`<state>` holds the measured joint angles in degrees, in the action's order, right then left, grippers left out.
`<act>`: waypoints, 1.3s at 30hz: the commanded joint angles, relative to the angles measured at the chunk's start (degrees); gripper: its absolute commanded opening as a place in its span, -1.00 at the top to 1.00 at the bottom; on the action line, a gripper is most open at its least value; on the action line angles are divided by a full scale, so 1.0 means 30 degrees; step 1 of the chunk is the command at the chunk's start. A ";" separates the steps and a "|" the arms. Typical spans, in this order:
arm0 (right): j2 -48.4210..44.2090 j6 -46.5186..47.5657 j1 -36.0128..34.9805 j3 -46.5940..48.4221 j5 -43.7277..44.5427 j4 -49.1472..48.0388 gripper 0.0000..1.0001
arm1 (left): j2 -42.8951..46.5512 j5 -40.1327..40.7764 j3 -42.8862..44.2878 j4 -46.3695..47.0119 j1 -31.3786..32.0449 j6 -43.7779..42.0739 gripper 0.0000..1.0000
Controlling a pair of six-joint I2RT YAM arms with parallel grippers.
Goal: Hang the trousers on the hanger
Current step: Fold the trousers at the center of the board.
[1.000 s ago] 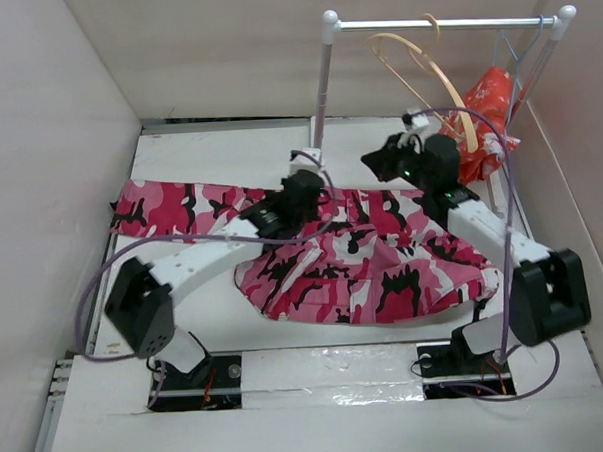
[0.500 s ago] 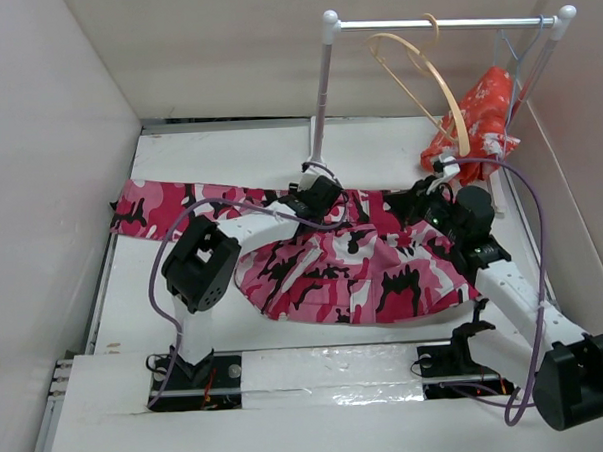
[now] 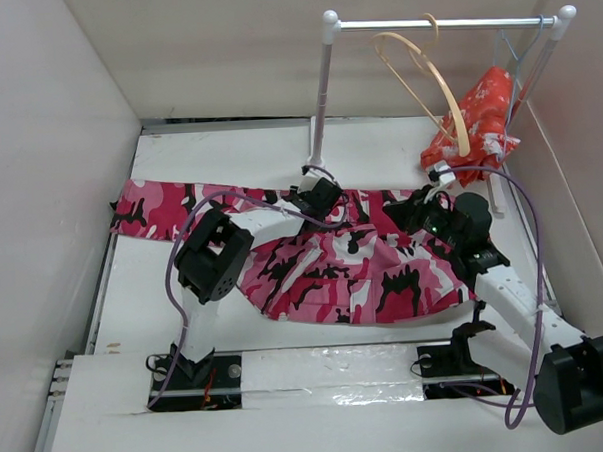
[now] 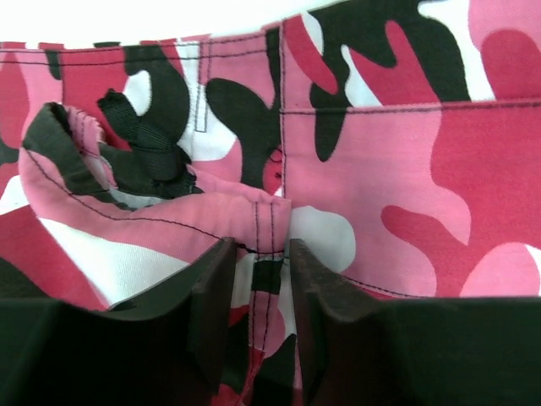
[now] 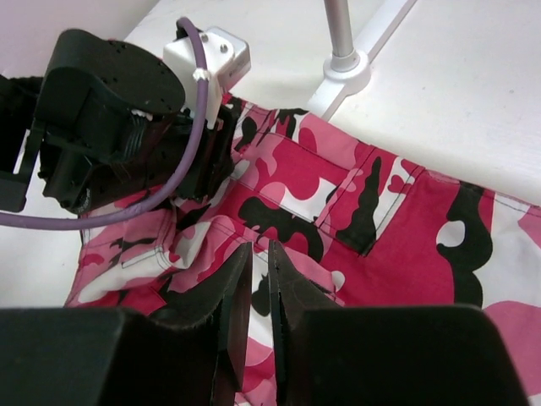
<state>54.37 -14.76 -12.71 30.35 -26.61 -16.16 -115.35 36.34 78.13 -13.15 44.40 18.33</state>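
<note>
The camouflage trousers (image 3: 363,263) lie flat across the table, one leg stretching to the left. The tan wooden hanger (image 3: 430,70) hangs by its hook from the rack's rail, tilted. My left gripper (image 3: 315,198) is at the waistband's far edge. In the left wrist view it (image 4: 258,249) is closing on a raised fold of trousers (image 4: 406,169) beside the black drawstring (image 4: 144,144). My right gripper (image 3: 416,213) hovers above the trousers to the right. In the right wrist view it (image 5: 260,249) is nearly closed, with nothing at its tips and the trousers well below.
A white clothes rack (image 3: 443,23) stands at the back, its post (image 3: 321,95) just behind my left gripper and its foot (image 5: 347,63) near the waistband. An orange-red floral cloth (image 3: 477,118) hangs on a grey wire hanger (image 3: 519,51) at the right. Walls close in on the left, back and right.
My right gripper moved from beside the hanger to above the trousers. My left arm's elbow folded in while its gripper came down to the waistband. The hanger swung slightly.
</note>
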 commanded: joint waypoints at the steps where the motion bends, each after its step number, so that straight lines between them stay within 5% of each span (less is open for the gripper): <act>1: -0.0047 0.0293 0.0135 -0.0125 -0.0534 -0.0530 0.62 | 0.0189 0.1042 0.0296 -0.0101 -0.0035 -0.0103 0.49; 9: -0.1275 0.0497 0.0748 -0.0535 0.0137 0.0669 0.57 | 0.0772 0.2709 0.0178 0.0047 -0.0211 -0.0074 1.00; 16: -0.3824 0.0352 0.1421 -0.2378 0.4267 0.4096 -0.32 | 0.8254 0.2390 0.0033 -0.0771 -0.0211 0.0658 1.00; 24: -0.4501 -0.1669 0.3092 -0.5164 0.6897 0.4773 -0.12 | 1.9836 0.5136 -0.3039 -0.1593 -0.0650 0.1857 1.00; 31: 0.1728 -0.3338 0.3854 -0.4084 0.6937 0.0648 -0.18 | 2.8858 0.7371 -0.5825 -0.0747 -0.0826 0.2212 1.00; 39: 1.0547 -0.5068 0.4061 0.1128 0.5590 -0.0916 -0.13 | 3.1387 0.6931 -0.6792 -0.1097 -0.0826 0.1685 1.00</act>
<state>80.75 -27.00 -1.04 29.78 -8.29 -14.59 -23.14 56.99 58.17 -17.32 41.89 24.03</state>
